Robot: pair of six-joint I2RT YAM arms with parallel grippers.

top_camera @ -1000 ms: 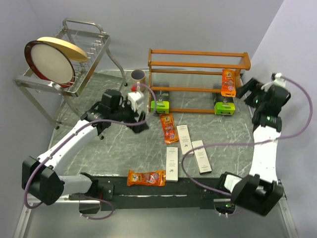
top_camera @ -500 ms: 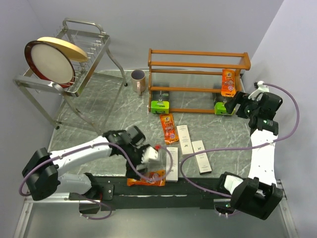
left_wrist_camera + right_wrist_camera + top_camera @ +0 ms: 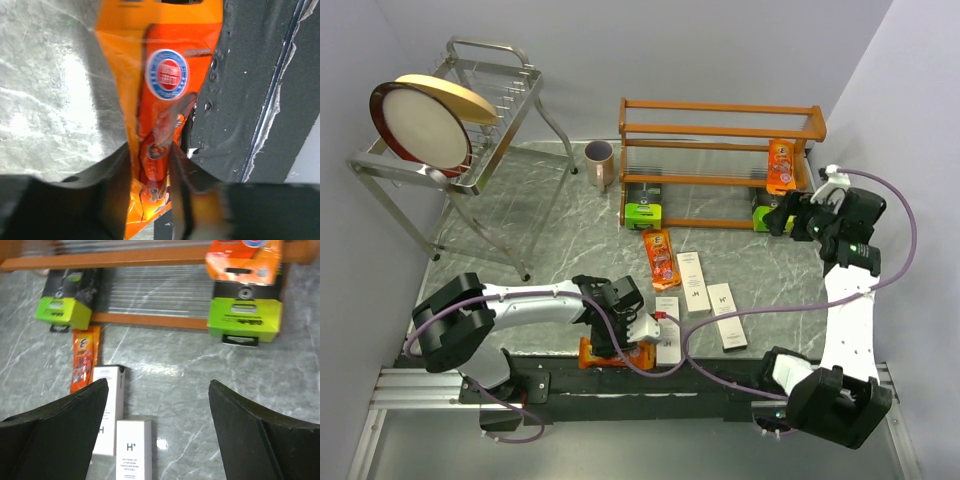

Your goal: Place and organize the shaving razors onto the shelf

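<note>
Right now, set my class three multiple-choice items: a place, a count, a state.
1. Where is the mug? A beside the shelf's left end; B on its top rail; C on its bottom tier.
2. How many white boxes lie on the table? A two; B three; C five.
3. The right gripper is: A open, empty; B shut on a box; C holding the mug.
Key: A, it stands by the left post; B, three show from above; A, spread wide, nothing held.

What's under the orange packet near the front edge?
Grey marble table on one side, black strip on the other; the orange packet covers whatever lies directly beneath.
</note>
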